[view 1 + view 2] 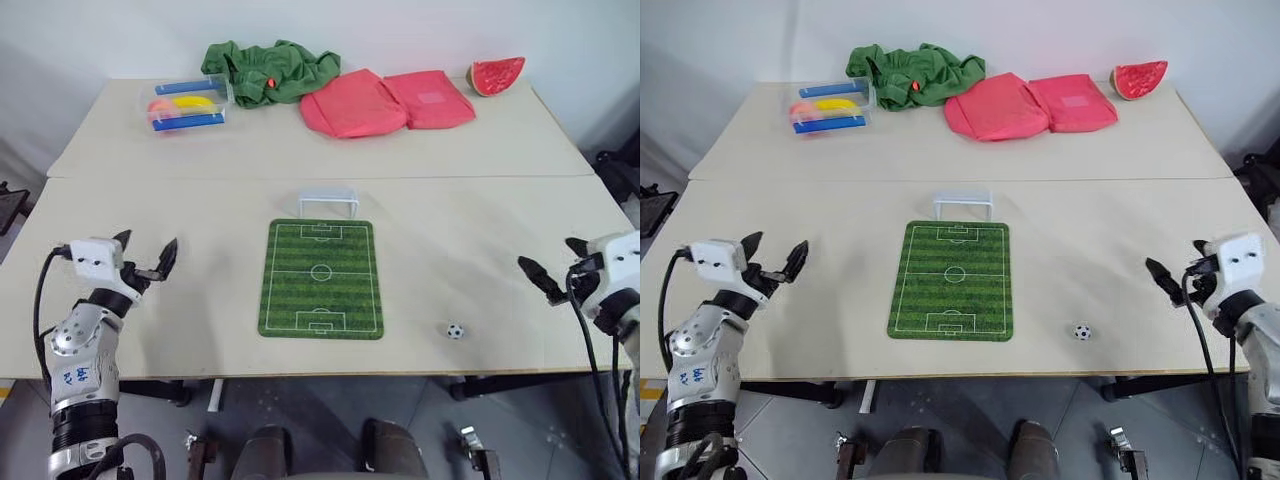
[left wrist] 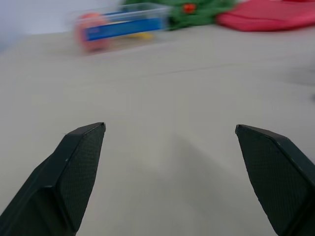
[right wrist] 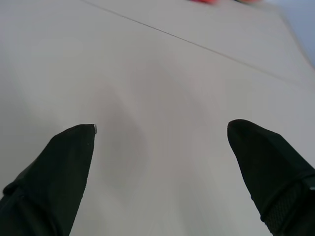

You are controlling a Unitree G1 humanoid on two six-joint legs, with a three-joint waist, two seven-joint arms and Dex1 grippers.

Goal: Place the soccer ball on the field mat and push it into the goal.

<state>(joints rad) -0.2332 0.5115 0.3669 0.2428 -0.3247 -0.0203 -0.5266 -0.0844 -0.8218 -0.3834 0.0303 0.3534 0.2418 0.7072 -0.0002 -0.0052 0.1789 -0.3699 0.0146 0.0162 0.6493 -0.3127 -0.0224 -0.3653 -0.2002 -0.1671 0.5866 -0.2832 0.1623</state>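
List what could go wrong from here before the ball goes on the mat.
1. The soccer ball is tiny and lies near the table's front edge; a clumsy pinch by the open right pincer might roll it off.
2. The goal stands loose at the field mat's far end; a hard push may shift it.
3. The mat lies unfixed and could slide.

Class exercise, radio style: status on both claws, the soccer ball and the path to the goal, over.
Left claw and right claw open, empty. Soccer ball on the table, right of the field mat. Goal at the mat's far end; pitch clear.
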